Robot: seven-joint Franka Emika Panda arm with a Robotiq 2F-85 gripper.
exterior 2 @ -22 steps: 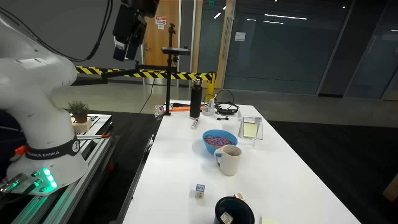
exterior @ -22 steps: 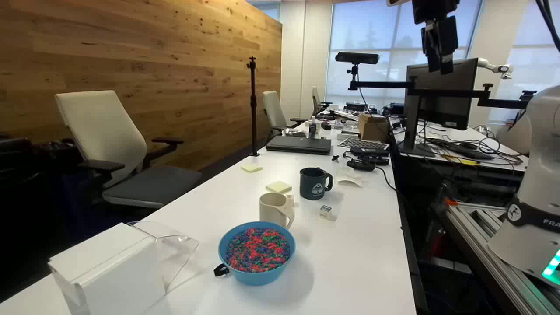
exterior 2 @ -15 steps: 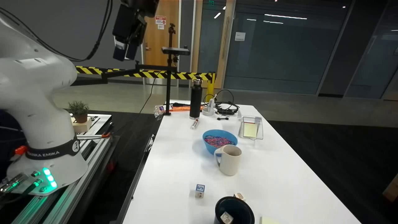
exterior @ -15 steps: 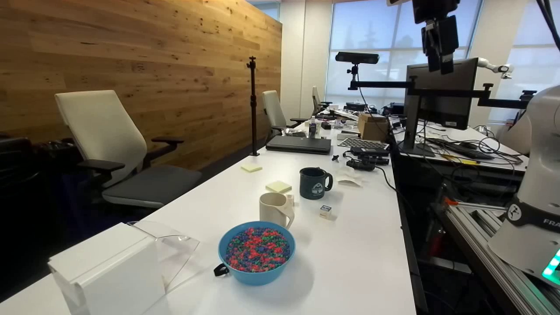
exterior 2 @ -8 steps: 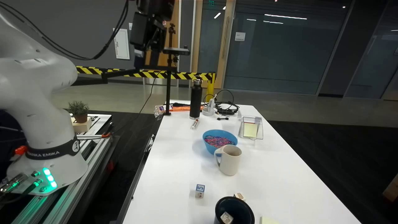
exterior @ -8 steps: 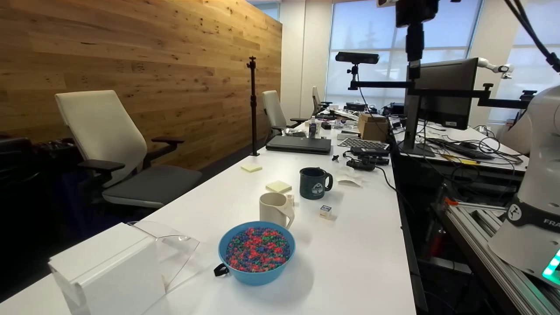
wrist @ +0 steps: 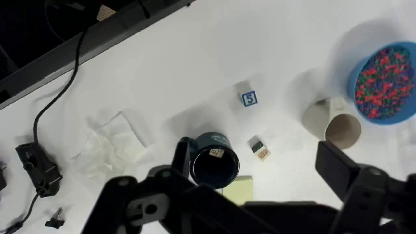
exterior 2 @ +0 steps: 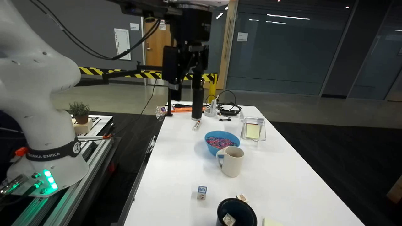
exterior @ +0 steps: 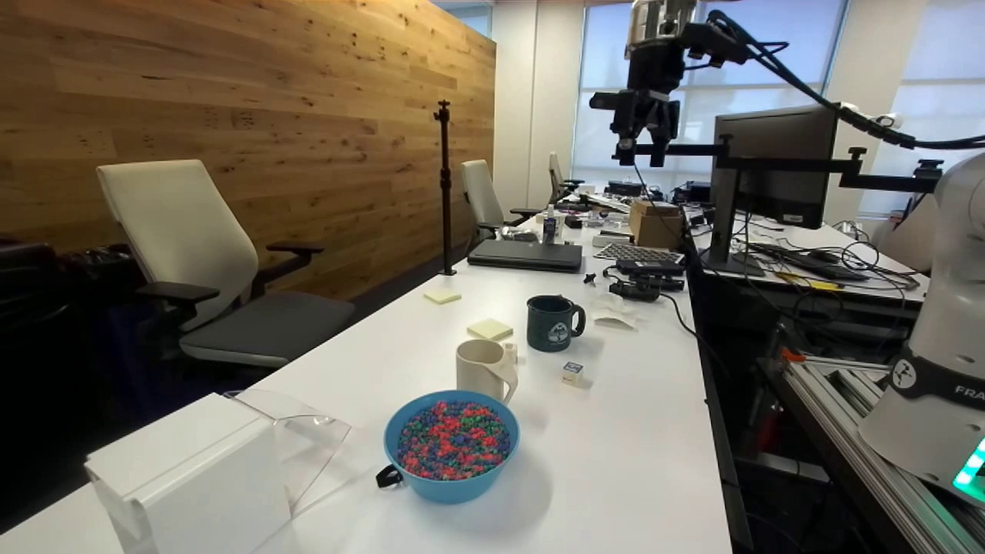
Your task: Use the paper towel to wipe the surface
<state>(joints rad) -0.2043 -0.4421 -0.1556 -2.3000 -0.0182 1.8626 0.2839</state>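
The paper towel is a crumpled white scrap lying flat on the white tabletop, beyond the dark mug in an exterior view. In the wrist view, the paper towel lies left of the mug, between it and a black cable box. It is out of view in the exterior view that shows the tabletop with the water bottle. My gripper points down, high above the tabletop. In the wrist view, my gripper is wide open with nothing between its fingers.
The dark mug with a block inside, a cream mug, a blue bowl of beads, letter blocks and a yellow note pad stand on the tabletop. A black cable crosses the table's edge near the towel.
The arm has swung out over the tabletop, and my gripper has come lower and turned to point straight down. The paper towel and other table objects have not moved.
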